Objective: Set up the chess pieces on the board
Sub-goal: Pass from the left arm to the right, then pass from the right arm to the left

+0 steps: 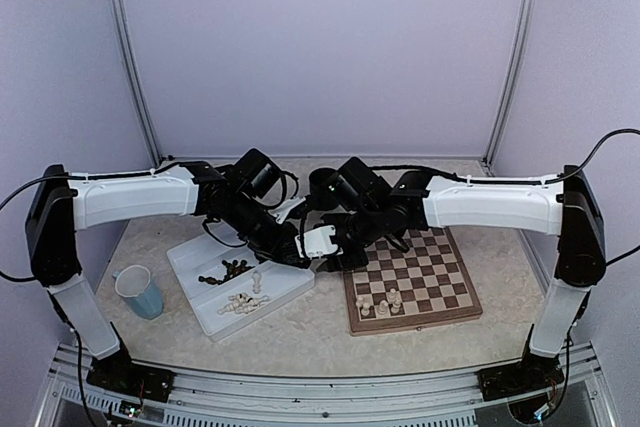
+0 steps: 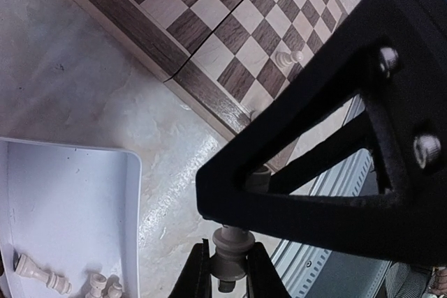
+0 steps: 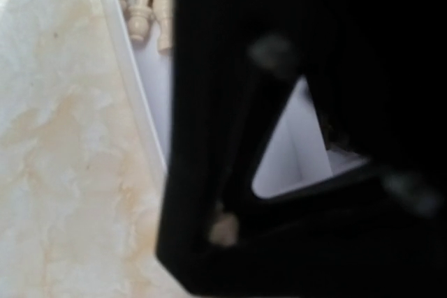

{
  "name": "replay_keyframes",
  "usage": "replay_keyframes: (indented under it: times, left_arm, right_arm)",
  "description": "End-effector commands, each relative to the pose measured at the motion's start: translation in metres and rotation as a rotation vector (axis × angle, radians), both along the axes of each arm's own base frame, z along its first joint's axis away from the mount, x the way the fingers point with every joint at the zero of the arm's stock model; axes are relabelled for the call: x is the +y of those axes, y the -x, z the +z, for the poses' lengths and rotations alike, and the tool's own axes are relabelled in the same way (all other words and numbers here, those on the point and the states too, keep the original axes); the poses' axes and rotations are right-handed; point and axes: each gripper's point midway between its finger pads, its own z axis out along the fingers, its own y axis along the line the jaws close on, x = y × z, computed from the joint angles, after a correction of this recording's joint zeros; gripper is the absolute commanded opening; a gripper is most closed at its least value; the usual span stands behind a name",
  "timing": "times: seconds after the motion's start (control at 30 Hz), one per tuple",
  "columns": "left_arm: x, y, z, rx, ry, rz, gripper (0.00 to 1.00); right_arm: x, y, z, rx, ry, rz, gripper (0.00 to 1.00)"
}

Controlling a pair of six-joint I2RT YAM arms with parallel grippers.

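As I scan the overhead view from the left, a light blue cup (image 1: 140, 292) stands on the marbled table (image 1: 300, 332) near the left arm's base. Just right of it lies the white tray (image 1: 190, 259), set at an angle. A cluster of dark pieces (image 1: 228, 269) sits in its middle, loose cream pieces (image 1: 245, 302) lie toward its near end, and one cream figure (image 1: 257, 280) lies on its side between the two groups.

Both arms fold inward and meet over the gap between the tray's right corner and the board. On my left wrist feed, the left gripper (image 2: 229, 280) is almost fully closed, its fingers (image 2: 201, 277) pinching the held piece (image 2: 232, 246), a cream turned one, above the table just beside the tray.

The black triangular frame of the right gripper (image 1: 335, 247) crosses right in front of that piece, and part of the piece shows through the frame's opening. The right gripper stands about half open, but whether it touches the piece, I cannot tell: my right wrist feed is mostly a black blur, with a strip of table and tray edge.

Further right, the board (image 1: 430, 267) lies flat on the table, with a few cream men (image 1: 381, 305) standing at its near left corner.
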Motion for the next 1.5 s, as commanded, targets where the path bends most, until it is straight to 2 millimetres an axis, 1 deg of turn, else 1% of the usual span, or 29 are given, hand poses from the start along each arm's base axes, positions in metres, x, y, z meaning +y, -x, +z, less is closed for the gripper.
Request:
replay_keyframes:
  times: [0.0,0.07,0.13,0.2,0.3,0.37,0.43,0.47,0.5,0.53,0.6,0.63,0.7,0.8,0.83,0.9,0.97,1.1,1.17,1.2,1.27,1.33,1.4,1.47]
  left_arm:
    - [-0.012,0.005,0.022,0.015,0.099,-0.042,0.08]
    - [-0.014,0.005,0.023,0.023,0.114,-0.043,0.08]
    - [-0.015,0.004,0.025,0.022,0.124,-0.04,0.1]
    - [-0.015,0.001,0.026,0.015,0.125,-0.029,0.16]
    - [-0.013,-0.009,0.028,-0.024,0.125,-0.001,0.3]
    - [-0.01,-0.016,0.037,-0.083,0.133,0.023,0.32]
    - [-0.006,-0.022,0.045,-0.136,0.156,0.056,0.35]
    - [-0.004,-0.024,0.049,-0.161,0.172,0.071,0.37]
    - [-0.002,-0.025,0.059,-0.198,0.198,0.082,0.39]
    - [0.0,-0.027,0.062,-0.224,0.209,0.098,0.41]
    - [0.004,-0.032,0.075,-0.299,0.257,0.136,0.42]
    - [0.005,-0.035,0.078,-0.339,0.278,0.156,0.43]
    - [0.003,-0.036,0.092,-0.441,0.33,0.169,0.43]
    - [-0.013,-0.027,0.118,-0.623,0.395,0.123,0.43]
    - [-0.022,-0.024,0.12,-0.667,0.395,0.107,0.44]
    - [-0.034,-0.03,0.128,-0.728,0.408,0.124,0.45]
    - [-0.045,-0.039,0.133,-0.727,0.457,0.174,0.45]
    - [-0.062,-0.047,0.148,-0.691,0.62,0.246,0.47]
    - [-0.071,-0.05,0.151,-0.687,0.645,0.259,0.49]
    - [-0.076,-0.052,0.147,-0.678,0.641,0.258,0.5]
    - [-0.083,-0.053,0.144,-0.666,0.643,0.258,0.51]
    - [-0.089,-0.056,0.138,-0.648,0.63,0.255,0.49]
    - [-0.094,-0.056,0.134,-0.631,0.632,0.239,0.46]
    - [-0.098,-0.055,0.13,-0.615,0.638,0.229,0.38]
  right_arm:
    - [-0.003,-0.005,-0.015,-0.067,0.043,-0.027,0.45]
    - [-0.002,-0.005,-0.016,-0.072,0.037,-0.034,0.41]
    - [-0.001,-0.005,-0.016,-0.067,0.029,-0.041,0.32]
    - [0.0,-0.006,-0.013,-0.066,0.009,-0.053,0.23]
    - [-0.001,-0.006,-0.014,-0.063,-0.007,-0.061,0.16]
    - [-0.004,-0.007,-0.013,-0.03,-0.033,-0.074,0.12]
    - [-0.008,-0.009,-0.01,0.028,-0.072,-0.092,0.1]
    - [-0.011,-0.011,-0.007,0.066,-0.098,-0.105,0.09]
    - [-0.015,-0.013,-0.003,0.103,-0.125,-0.119,0.08]
    - [-0.019,-0.015,0.002,0.14,-0.155,-0.13,0.08]
    - [-0.032,-0.026,0.012,0.213,-0.221,-0.164,0.08]
    - [-0.038,-0.029,0.017,0.253,-0.253,-0.177,0.08]
    - [-0.05,-0.035,0.027,0.332,-0.322,-0.188,0.08]
    - [-0.067,-0.041,0.041,0.442,-0.423,-0.194,0.08]
    - [-0.071,-0.041,0.045,0.473,-0.447,-0.191,0.08]
    - [-0.077,-0.04,0.052,0.523,-0.491,-0.179,0.09]
    - [-0.081,-0.038,0.061,0.556,-0.525,-0.169,0.09]
    - [-0.089,-0.04,0.073,0.608,-0.578,-0.169,0.09]
    - [-0.093,-0.042,0.078,0.623,-0.601,-0.166,0.09]
    - [-0.095,-0.042,0.08,0.631,-0.607,-0.168,0.09]
    - [-0.098,-0.043,0.083,0.633,-0.619,-0.168,0.1]
    - [-0.1,-0.044,0.084,0.631,-0.622,-0.17,0.1]
    - [-0.1,-0.044,0.084,0.629,-0.625,-0.171,0.1]
    - [-0.1,-0.044,0.083,0.633,-0.625,-0.171,0.1]
